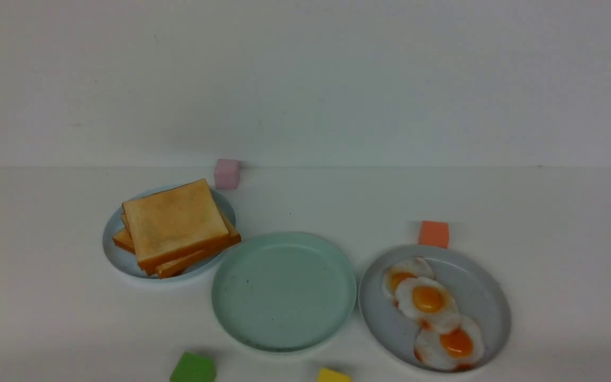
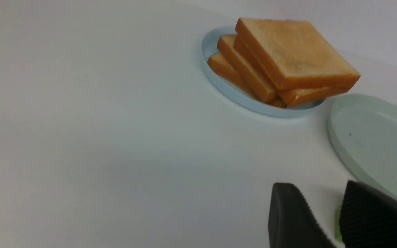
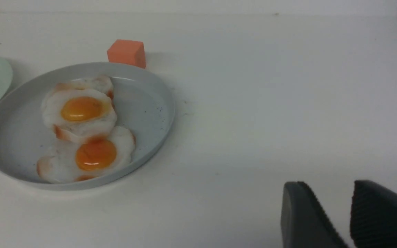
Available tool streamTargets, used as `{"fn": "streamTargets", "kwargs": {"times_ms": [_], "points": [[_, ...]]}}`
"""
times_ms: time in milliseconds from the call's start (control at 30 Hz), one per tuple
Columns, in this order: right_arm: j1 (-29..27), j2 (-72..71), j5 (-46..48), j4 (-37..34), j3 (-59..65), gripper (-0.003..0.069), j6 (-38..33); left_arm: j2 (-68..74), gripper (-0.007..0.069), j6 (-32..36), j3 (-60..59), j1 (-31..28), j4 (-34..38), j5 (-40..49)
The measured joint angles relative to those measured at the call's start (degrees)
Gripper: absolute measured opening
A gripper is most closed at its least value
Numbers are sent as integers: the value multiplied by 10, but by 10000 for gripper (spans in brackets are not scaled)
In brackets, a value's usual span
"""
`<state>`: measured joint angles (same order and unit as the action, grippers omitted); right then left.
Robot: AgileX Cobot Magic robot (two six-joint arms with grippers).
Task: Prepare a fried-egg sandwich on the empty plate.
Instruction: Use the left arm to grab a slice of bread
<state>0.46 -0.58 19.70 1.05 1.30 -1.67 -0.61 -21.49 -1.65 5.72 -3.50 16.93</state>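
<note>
The empty mint-green plate (image 1: pixel 284 292) sits at the table's middle and holds nothing; it also shows in the left wrist view (image 2: pixel 374 144). A stack of plain toast slices (image 1: pixel 175 223) lies on a pale blue plate (image 1: pixel 117 254) to its left. Three fried eggs (image 1: pixel 427 300) lie on a blue-grey plate (image 1: pixel 480 297) to its right. No fried-egg sandwich is in view. My left gripper (image 2: pixel 319 187) is open and empty, well short of the mint plate. My right gripper (image 3: pixel 327 184) is open and empty, to the right of the egg plate (image 3: pixel 146 103). Neither gripper shows in the front view.
A pink cube (image 1: pixel 227 173) stands behind the toast plate. An orange cube (image 1: pixel 434 234) touches the egg plate's far rim. A green cube (image 1: pixel 193 368) and a yellow cube (image 1: pixel 333 376) sit at the front edge. A white wall runs along the back.
</note>
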Motion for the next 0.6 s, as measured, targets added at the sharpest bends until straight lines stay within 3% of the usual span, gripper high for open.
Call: {"fn": "streamTargets", "kwargs": {"times_ms": [300, 600], "points": [[0, 0, -178, 57, 2, 242, -2, 0, 238, 0, 0, 0, 20, -87], [0, 0, -233, 55, 2, 242, 30, 0, 238, -11, -1, 0, 29, -114]]}}
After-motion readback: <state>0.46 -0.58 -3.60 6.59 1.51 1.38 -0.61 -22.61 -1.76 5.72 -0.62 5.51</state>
